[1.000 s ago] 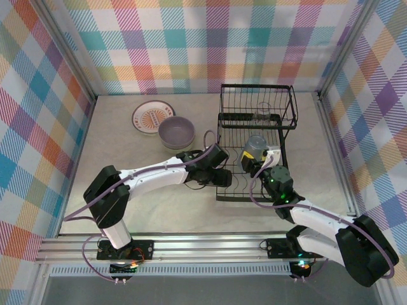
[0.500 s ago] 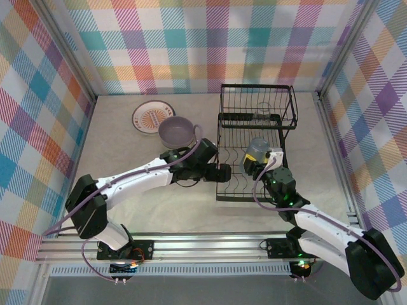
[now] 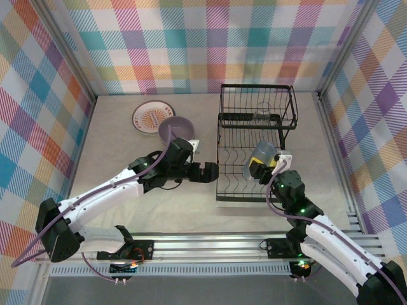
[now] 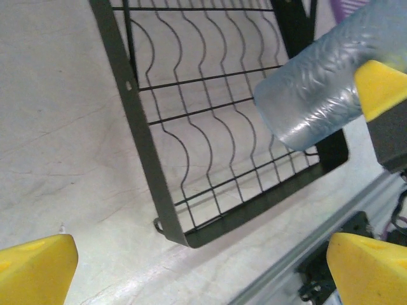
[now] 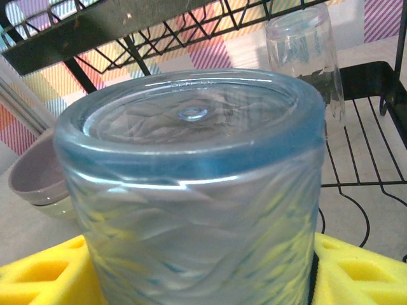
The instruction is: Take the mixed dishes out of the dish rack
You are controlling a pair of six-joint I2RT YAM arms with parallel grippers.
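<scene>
Top external shows one plate point(image 3: 151, 117), one bowl point(image 3: 169, 129), two tumblers point(image 3: 261, 159).

Top cam: high, behind near edge, looking down over whole bench point(image 3: 127, 152). Left wrist: close, angled down at rack point(image 4: 137, 133) corner. Right wrist: tight on tumbler point(image 5: 191, 190), facing rack's back. All three share rack and tumbler.

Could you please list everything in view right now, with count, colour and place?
Dish rack: one, black wire, right of centre on the table.
Tumbler: one, bluish clear, held over the rack's lower tray.
Glass: one, clear, mouth down, at the rack's far end.
Plate: one, white with orange sunburst, far left of the rack.
Bowl: one, lavender, next to the plate.
Table: one, pale beige.
Left gripper: open, empty, at the rack's left edge.
Right gripper: closed on the tumbler.
</scene>
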